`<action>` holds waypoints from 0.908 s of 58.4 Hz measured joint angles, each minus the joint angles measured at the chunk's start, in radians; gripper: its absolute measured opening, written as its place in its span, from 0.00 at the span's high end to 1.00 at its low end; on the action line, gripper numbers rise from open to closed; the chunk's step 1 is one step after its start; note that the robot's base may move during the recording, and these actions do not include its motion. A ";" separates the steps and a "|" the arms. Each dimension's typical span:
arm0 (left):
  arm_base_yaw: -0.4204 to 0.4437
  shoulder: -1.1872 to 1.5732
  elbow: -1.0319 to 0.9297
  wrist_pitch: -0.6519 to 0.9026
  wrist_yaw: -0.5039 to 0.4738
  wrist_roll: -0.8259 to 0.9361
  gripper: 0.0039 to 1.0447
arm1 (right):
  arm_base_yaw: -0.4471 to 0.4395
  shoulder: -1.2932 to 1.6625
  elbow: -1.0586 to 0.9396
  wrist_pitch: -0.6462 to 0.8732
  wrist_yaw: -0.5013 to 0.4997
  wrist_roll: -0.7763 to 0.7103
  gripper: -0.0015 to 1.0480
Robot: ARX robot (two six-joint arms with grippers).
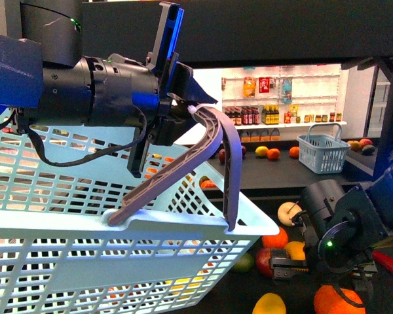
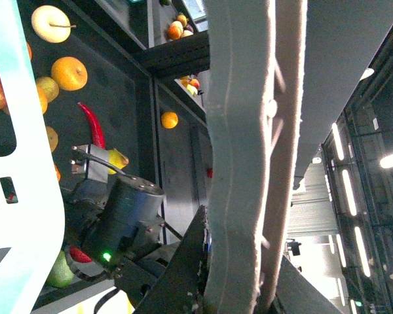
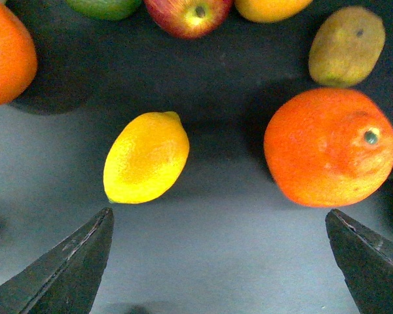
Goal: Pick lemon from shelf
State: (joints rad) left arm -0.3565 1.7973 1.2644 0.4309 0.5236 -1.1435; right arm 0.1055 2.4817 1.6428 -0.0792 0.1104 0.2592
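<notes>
Our left gripper [image 1: 185, 104] clenches the grey handle [image 1: 213, 140] of a white basket [image 1: 118, 261]; our right gripper [image 3: 219, 219] hangs spread wide above the dark shelf [image 3: 236, 85], where a glossy oval yellow lemon [image 3: 146, 157] lies apart from an orange [image 3: 329, 147].

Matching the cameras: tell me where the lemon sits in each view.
Front view: the lemon lies at the bottom edge, right of the white basket.
Left wrist view: cannot tell it among the yellow fruit.
Right wrist view: mid-frame, just beyond one of the fingers.
Shared landmark: the big orange beside it, front and right wrist.
</notes>
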 joint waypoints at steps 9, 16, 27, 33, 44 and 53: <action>0.000 0.000 0.000 0.000 0.000 0.000 0.91 | 0.016 0.111 0.130 -0.107 0.001 0.200 0.07; 0.000 0.000 0.000 0.000 0.000 0.000 0.91 | 0.030 0.199 0.228 -0.164 0.005 0.306 0.07; 0.000 0.000 0.000 0.000 0.000 0.000 0.91 | 0.054 0.296 0.367 -0.206 0.031 0.395 0.07; 0.000 0.000 0.000 0.000 0.000 0.000 0.91 | 0.061 0.334 0.431 -0.216 0.046 0.414 0.07; 0.000 0.000 0.000 0.000 0.000 0.000 0.91 | 0.069 0.409 0.576 -0.285 0.051 0.446 0.07; 0.000 0.000 0.000 0.000 0.000 0.000 0.91 | 0.072 0.488 0.714 -0.360 0.058 0.469 0.07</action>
State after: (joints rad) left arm -0.3565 1.7973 1.2644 0.4309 0.5236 -1.1435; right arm 0.1776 2.9696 2.3566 -0.4389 0.1680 0.7284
